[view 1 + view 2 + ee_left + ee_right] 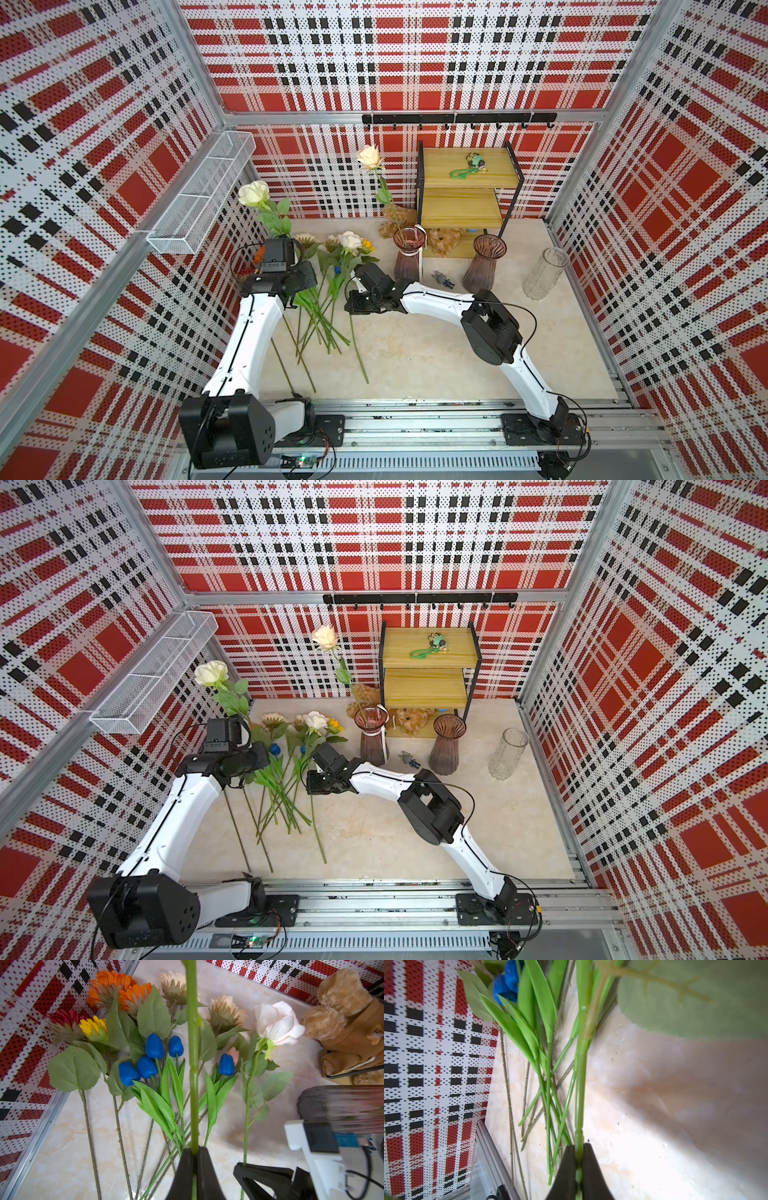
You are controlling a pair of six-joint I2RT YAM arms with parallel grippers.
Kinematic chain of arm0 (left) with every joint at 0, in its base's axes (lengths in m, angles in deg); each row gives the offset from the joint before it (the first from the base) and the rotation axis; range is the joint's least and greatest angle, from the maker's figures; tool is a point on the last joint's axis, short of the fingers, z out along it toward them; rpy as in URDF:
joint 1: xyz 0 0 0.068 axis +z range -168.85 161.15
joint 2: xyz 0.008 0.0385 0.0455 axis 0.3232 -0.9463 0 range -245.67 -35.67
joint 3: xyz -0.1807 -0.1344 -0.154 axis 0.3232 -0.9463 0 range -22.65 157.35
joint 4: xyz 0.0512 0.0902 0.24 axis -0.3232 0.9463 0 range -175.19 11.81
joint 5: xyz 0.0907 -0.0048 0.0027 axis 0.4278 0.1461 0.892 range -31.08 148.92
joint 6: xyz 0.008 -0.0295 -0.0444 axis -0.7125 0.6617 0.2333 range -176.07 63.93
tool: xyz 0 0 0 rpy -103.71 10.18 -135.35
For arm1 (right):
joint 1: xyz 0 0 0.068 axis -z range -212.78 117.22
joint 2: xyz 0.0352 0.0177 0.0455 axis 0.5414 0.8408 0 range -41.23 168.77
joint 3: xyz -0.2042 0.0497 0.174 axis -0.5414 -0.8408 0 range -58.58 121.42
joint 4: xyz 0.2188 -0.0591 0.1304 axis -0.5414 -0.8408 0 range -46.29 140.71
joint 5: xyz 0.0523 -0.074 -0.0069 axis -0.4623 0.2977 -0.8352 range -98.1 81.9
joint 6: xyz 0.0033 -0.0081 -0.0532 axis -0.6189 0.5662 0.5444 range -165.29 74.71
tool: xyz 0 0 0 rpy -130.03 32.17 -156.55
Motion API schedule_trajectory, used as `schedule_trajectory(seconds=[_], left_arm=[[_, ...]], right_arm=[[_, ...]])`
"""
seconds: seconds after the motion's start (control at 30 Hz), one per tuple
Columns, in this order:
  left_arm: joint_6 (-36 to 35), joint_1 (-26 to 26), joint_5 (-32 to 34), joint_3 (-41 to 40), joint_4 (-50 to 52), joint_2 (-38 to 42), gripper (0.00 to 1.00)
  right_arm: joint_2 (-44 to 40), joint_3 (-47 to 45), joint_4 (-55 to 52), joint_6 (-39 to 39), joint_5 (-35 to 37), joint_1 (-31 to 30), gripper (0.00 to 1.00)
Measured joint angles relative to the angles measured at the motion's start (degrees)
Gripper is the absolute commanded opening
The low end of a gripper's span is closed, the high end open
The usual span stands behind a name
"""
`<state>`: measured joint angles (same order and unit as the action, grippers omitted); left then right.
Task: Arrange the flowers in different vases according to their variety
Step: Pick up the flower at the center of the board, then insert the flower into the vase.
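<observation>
My left gripper (194, 1151) is shut on the green stem (193, 1064) of a cream-white rose (254, 193), which is raised above the table at the left. My right gripper (579, 1151) is low over the table and shut on the stem (358, 353) of a second rose (350, 241) lying there. Beside it lie blue tulips (154, 1046), a pink tulip (233, 1053) and orange, red, yellow and cream sunflowers (116, 987). A third rose (370, 157) stands in a purple vase (409, 259). Another purple vase (484, 268) and a clear vase (544, 274) hold nothing.
A three-tier wooden shelf (461, 199) stands at the back with a green keyring (467, 168) on top. Brown plush toys (444, 241) sit under and beside it. A small grey figure (442, 279) lies between the purple vases. A white wire basket (203, 195) hangs on the left wall.
</observation>
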<state>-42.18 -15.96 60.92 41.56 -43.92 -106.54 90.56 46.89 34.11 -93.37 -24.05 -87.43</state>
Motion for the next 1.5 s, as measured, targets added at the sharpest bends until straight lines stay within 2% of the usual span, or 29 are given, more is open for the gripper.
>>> schedule_trajectory(seconds=[0.47,0.73,1.07,1.2,1.33,1.5], left_arm=[[0.24,-1.49,-0.07,0.0,-1.42,0.57,0.0],[0.59,-2.36,-0.11,0.0,-1.53,3.1,0.0],[1.27,-2.49,-0.17,-0.46,-2.45,3.43,0.0],[1.46,-3.06,-0.11,-0.55,-3.08,3.43,0.0],[1.97,-4.48,0.24,-0.74,-3.67,3.43,0.0],[2.45,-6.43,1.05,-0.76,-4.5,3.41,0.0]], right_arm=[[-11.74,-7.69,0.87,4.13,3.61,-0.66,0.0],[-16.44,-7.45,0.9,8.17,5.64,-1.84,0.0],[-21.11,-1.09,0.68,15.82,9.18,-2.1,0.0],[-23.45,-0.72,1.05,19.43,13.7,-2.25,0.0],[-25.7,-0.68,2.29,24.57,21.86,-2.16,0.0],[-25.92,3.28,3.26,30.18,29.46,-0.59,0.0]])
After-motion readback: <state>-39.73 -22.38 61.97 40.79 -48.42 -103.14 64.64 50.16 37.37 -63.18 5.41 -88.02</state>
